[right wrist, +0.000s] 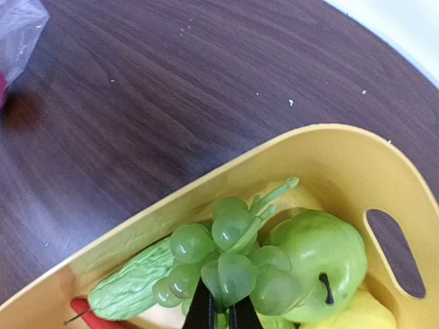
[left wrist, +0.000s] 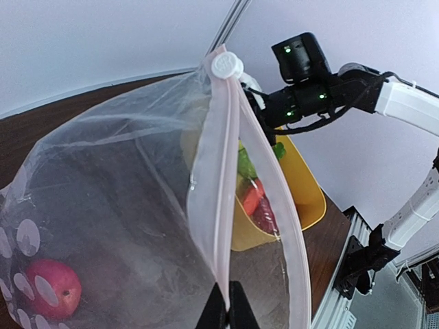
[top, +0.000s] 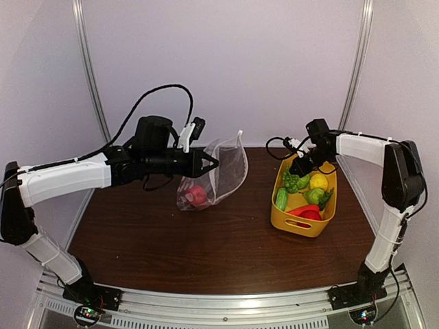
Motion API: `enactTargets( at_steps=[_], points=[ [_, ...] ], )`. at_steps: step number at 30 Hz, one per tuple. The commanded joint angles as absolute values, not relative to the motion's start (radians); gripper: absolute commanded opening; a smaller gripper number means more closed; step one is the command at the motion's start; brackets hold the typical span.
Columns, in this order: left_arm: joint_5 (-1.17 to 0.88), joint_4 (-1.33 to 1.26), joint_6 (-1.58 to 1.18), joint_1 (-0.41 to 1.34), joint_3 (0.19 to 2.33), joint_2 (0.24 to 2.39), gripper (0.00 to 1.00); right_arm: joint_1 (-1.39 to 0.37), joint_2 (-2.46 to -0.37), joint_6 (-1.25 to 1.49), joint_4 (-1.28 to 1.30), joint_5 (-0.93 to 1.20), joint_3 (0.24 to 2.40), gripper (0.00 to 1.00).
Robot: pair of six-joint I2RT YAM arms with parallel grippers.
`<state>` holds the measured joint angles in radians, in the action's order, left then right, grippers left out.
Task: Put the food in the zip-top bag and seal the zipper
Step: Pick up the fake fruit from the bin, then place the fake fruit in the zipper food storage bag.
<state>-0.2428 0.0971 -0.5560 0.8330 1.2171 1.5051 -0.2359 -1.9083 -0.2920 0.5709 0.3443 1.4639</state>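
Note:
The clear zip-top bag (top: 218,175) with white dots stands open at the table's middle, a red apple (top: 196,195) inside at its bottom. My left gripper (top: 209,163) is shut on the bag's rim; in the left wrist view the gripper (left wrist: 229,310) pinches the pinkish zipper strip (left wrist: 223,171), holding the mouth up. The apple also shows there (left wrist: 51,288). My right gripper (top: 298,169) is in the yellow basket (top: 288,218), shut on the green grapes (right wrist: 230,257). A green apple (right wrist: 322,253), cucumber (right wrist: 130,288), lemon (top: 318,181) and red pepper (top: 306,213) lie in the basket.
The yellow basket's handled wall (right wrist: 384,205) rises at the right of the right wrist view. The dark wooden table (top: 171,247) has metal rails along its near edge. The right arm (left wrist: 329,92) reaches into the basket to the right of the bag.

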Motion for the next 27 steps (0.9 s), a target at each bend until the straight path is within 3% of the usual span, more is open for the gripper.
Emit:
enactTargets(
  at_steps=[1, 7, 14, 20, 27],
  points=[
    [-0.240, 0.051, -0.549, 0.837, 1.213, 1.508, 0.00, -0.238, -1.693, -0.321, 0.616, 0.398, 1.422, 0.00],
    [-0.252, 0.026, -0.562, 0.837, 1.224, 1.546, 0.00, -0.314, -1.455, -0.379, 0.688, 0.620, 1.412, 0.00],
    [-0.283, 0.014, -0.595, 0.838, 1.250, 1.573, 0.00, -0.450, -1.393, -0.189, 0.548, 0.850, 1.516, 0.00],
    [-0.289, 0.024, -0.603, 0.838, 1.265, 1.564, 0.00, -0.582, -1.472, -0.180, 0.569, 0.896, 1.644, 0.00],
    [-0.290, 0.044, -0.602, 0.837, 1.276, 1.548, 0.00, -0.631, -1.533, -0.218, 0.553, 0.817, 1.642, 0.00]
  ],
)
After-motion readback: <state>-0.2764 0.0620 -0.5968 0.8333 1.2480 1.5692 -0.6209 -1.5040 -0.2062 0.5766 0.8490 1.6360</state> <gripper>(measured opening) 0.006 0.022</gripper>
